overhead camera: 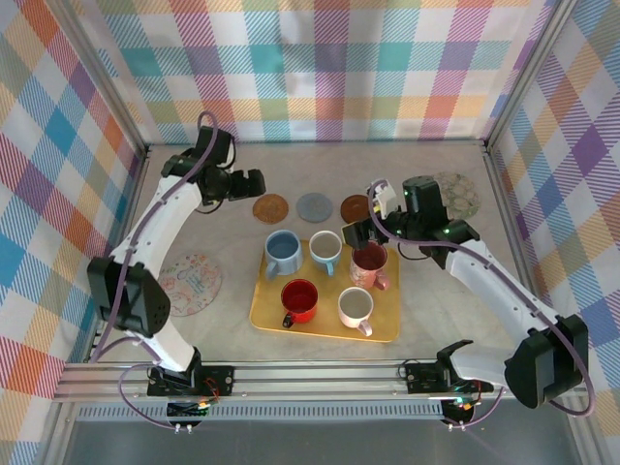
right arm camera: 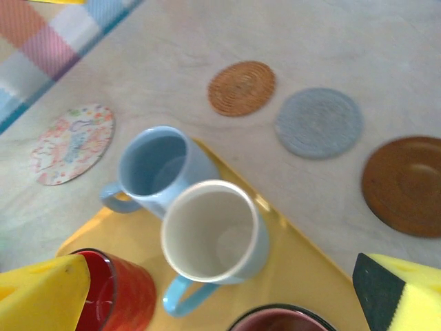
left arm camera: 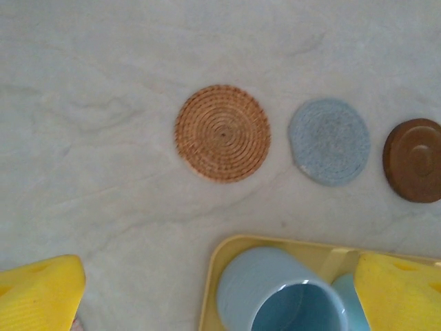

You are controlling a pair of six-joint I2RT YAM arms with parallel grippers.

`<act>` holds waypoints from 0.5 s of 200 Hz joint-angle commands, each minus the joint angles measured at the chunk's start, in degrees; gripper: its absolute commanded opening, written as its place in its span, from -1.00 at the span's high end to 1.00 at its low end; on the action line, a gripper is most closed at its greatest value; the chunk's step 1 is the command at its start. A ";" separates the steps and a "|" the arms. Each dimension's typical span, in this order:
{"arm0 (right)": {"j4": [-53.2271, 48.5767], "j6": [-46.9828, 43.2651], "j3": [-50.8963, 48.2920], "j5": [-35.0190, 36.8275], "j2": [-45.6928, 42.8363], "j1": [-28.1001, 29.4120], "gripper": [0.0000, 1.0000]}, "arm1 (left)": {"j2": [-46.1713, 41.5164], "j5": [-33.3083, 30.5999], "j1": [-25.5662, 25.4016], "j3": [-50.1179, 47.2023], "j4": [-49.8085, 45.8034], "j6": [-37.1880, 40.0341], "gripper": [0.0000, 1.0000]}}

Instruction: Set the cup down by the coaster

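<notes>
no cup placed yet: the blue cup [left arm camera: 282,296] sits on the yellow tray [left arm camera: 220,258] close by the spread, empty left claw [overhead camera: 254,181], coasters [left arm camera: 222,142] ahead on the worktop [left arm camera: 89,138], and the right claw [overhead camera: 356,235] is spread and empty too.

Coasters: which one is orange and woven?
The orange coaster, leftmost in the row behind the tray; beside it lie the grey coaster and the brown coaster.

You have 5 cups [overhead camera: 283,252] standing on the tray [overhead camera: 327,327]; 3 coasters [overhead camera: 314,206] lie in a row just behind it, another coaster [overhead camera: 191,283] to its left.
</notes>
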 commanded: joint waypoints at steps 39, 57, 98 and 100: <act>4.48 -4.04 -0.82 -6.55 -1.39 3.93 -0.98 | -7.88 -8.00 -0.24 -9.71 -8.04 -2.71 -0.99; 4.69 -4.10 -0.85 -7.12 -1.16 4.98 -0.98 | -8.70 -9.78 -0.15 -12.00 -10.09 -3.66 -1.00; 6.15 -4.06 -1.38 -7.75 0.05 7.09 -0.97 | -10.65 -10.30 0.41 -19.02 -10.84 -6.36 -1.00; 6.18 -4.06 -1.31 -7.71 0.14 7.18 -0.98 | -10.69 -10.25 0.49 -19.50 -10.81 -6.51 -1.00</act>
